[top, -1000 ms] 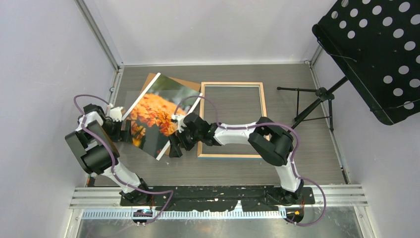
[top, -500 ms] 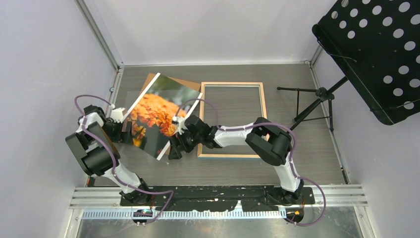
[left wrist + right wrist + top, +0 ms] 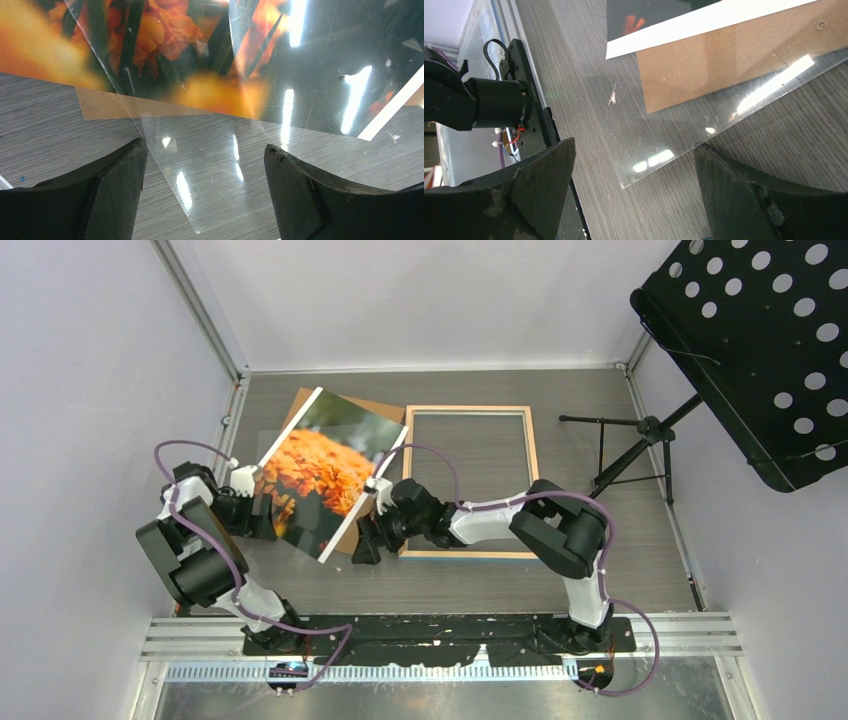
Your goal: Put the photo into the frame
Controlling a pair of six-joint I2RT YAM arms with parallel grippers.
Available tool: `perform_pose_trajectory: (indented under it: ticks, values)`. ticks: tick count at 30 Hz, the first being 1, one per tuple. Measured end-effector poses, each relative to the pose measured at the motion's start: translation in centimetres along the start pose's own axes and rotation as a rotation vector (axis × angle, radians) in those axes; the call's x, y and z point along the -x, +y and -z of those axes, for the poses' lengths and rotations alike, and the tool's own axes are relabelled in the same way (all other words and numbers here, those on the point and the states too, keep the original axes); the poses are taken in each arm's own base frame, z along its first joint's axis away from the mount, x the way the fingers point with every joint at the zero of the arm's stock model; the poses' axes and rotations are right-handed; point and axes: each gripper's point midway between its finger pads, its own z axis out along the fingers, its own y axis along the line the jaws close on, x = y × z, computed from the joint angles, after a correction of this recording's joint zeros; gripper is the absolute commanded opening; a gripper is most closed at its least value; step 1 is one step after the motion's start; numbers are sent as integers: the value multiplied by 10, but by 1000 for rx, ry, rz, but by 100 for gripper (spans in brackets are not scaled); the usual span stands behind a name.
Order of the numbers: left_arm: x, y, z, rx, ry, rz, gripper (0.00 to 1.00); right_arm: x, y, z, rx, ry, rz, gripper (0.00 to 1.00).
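Compared with a second ago, the right gripper is sitting nearer and slightly further right, at the near right corner of the photo, and its elbow is sitting further right, by the near right corner of the frame. The left gripper is lying a little nearer and closer to the photo's near left edge than before. The photo itself is keeping its place. It is lying face up, turned at an angle, left of the frame and just beside it, with orange flowers showing and white strips running along two edges. It is resting on a brown backing board that is poking out at the far side and at the near corner. A clear sheet is lying flat over both, its corners reaching between each gripper's fingers in the wrist views. Both grippers are standing with fingers wide apart, holding nothing. The frame is lying flat with its wood-coloured back up, the right forearm crossing its left and right rails. At the far right a black perforated music stand is leaning over the table.
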Motion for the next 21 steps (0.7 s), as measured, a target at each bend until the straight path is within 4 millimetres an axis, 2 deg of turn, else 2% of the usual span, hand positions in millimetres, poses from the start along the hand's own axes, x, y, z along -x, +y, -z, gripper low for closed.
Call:
perform_pose_trajectory:
  ticks: [9,21]
  values:
    - [-4,-3,1,0,-6,-12,82,7,-3,3,11,-41,-40,96]
    - [-7,-5,0,-3,0,-9,83,22,-30,5,-157,-74,-50,98]
